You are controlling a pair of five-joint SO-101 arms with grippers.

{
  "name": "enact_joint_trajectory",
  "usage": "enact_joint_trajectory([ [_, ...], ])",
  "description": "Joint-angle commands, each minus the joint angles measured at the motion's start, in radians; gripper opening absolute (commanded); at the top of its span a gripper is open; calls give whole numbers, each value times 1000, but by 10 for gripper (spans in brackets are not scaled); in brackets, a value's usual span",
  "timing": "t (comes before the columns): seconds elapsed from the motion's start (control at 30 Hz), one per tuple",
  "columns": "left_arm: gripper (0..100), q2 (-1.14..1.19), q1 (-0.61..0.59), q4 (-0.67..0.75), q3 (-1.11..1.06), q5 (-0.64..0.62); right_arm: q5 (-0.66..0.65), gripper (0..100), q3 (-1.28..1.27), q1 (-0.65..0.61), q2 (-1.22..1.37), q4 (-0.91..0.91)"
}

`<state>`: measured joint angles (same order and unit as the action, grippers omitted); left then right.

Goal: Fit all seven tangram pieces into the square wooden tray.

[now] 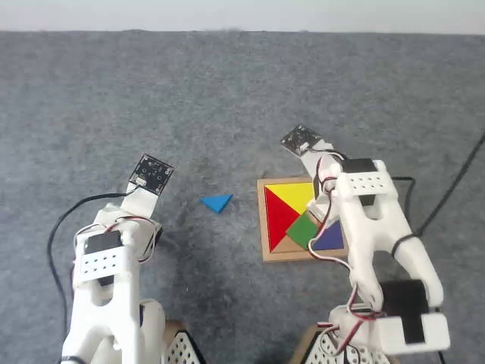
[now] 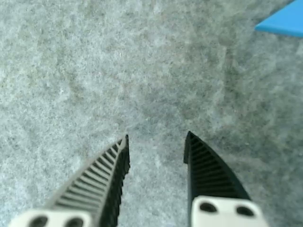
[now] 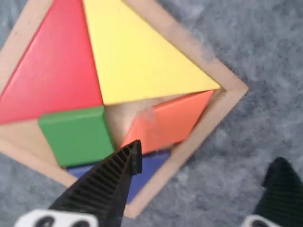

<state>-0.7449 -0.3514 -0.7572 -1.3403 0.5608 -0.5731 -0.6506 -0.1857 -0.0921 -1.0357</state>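
Note:
The square wooden tray (image 1: 264,227) lies right of centre and holds a red triangle (image 1: 279,214), a yellow triangle (image 1: 295,193), a green square (image 1: 303,230) and a dark blue piece (image 1: 331,239). In the right wrist view the tray's rim (image 3: 222,101) also encloses an orange piece (image 3: 170,120), with bare wood beside it. My right gripper (image 3: 208,161) hangs open over the tray's edge, one fingertip (image 3: 135,151) above the dark blue piece (image 3: 151,165). A small blue triangle (image 1: 217,202) lies on the felt left of the tray. My left gripper (image 2: 157,142) is open over bare felt, short of the blue triangle (image 2: 284,23).
Grey felt covers the whole table. The right arm (image 1: 364,205) hides the tray's right side in the high view. A black cable (image 1: 455,182) trails off at the right. The left arm (image 1: 114,258) stands at the lower left.

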Motion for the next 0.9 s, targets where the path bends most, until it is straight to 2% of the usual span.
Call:
enact_joint_trajectory([
  [0.0,177,-6,0,0,5,6,95,434,34,-35,91,50],
  [0.23,177,-6,0,0,5,6,54,425,127,-36,194,-12],
  [0.3,177,-6,0,0,5,6,44,369,127,-25,194,4],
  [0.5,177,-6,0,0,5,6,-89,138,132,33,193,13],
  [0.6,177,-6,0,0,5,6,-140,132,132,47,193,33],
  [0.73,177,-6,0,-2,5,6,-143,122,132,62,193,104],
  [0.87,177,-6,0,-2,5,6,-141,48,132,42,193,119],
])
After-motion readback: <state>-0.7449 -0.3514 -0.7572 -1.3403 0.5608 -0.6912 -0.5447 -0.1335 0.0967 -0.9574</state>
